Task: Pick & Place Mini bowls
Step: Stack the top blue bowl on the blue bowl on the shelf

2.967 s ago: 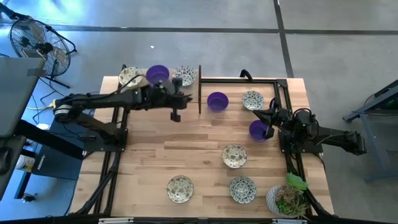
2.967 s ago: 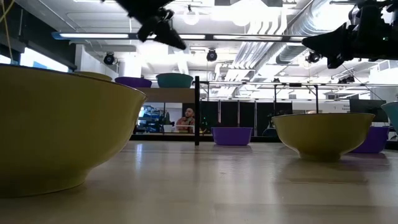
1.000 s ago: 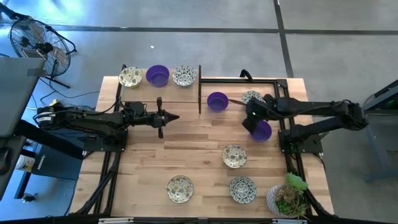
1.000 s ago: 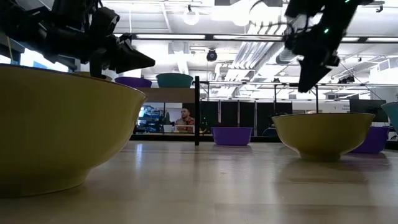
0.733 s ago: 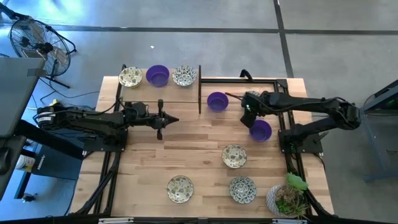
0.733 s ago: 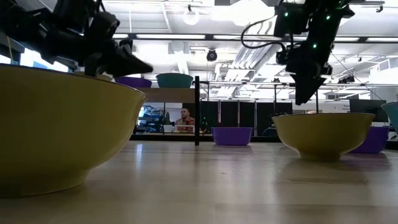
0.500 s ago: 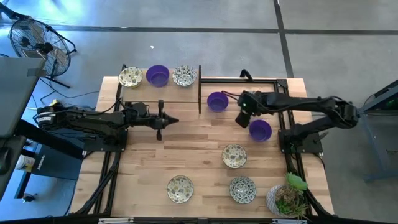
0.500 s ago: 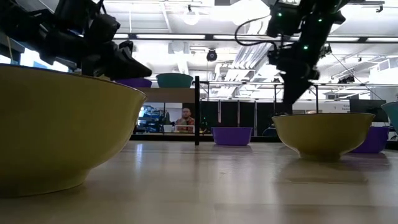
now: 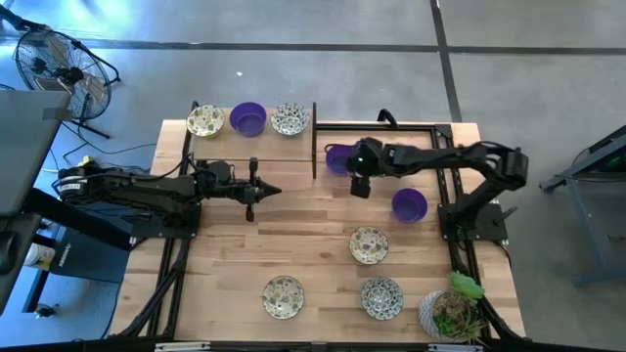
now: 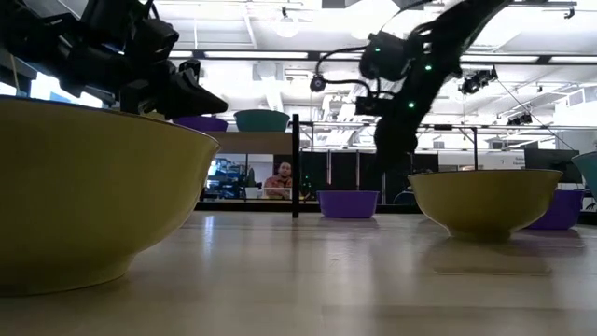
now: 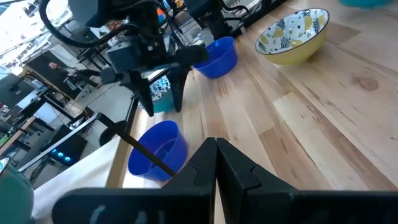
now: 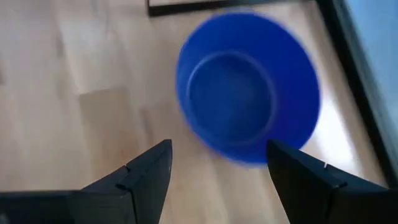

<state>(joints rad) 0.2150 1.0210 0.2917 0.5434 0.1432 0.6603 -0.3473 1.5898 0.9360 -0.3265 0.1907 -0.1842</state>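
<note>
Right hand [image 9: 360, 182] spread wide, empty, hovering just beside purple mini bowl [image 9: 339, 159] near the divider on the counter [image 9: 293, 235]. Risk: a finger clips the rim and skids the bowl. Left hand [image 9: 252, 190] clenched, idle

Right gripper [image 10: 396, 154] hangs with a purple bowl [image 10: 348, 203] just beside and below its jaws

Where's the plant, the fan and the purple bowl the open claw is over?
Plant [image 9: 453, 311], high view, on its green leaves.
Fan [image 9: 46, 57], high view, on its round cage.
Purple bowl [image 12: 247, 87], right wrist view, on its inside bottom.
</note>
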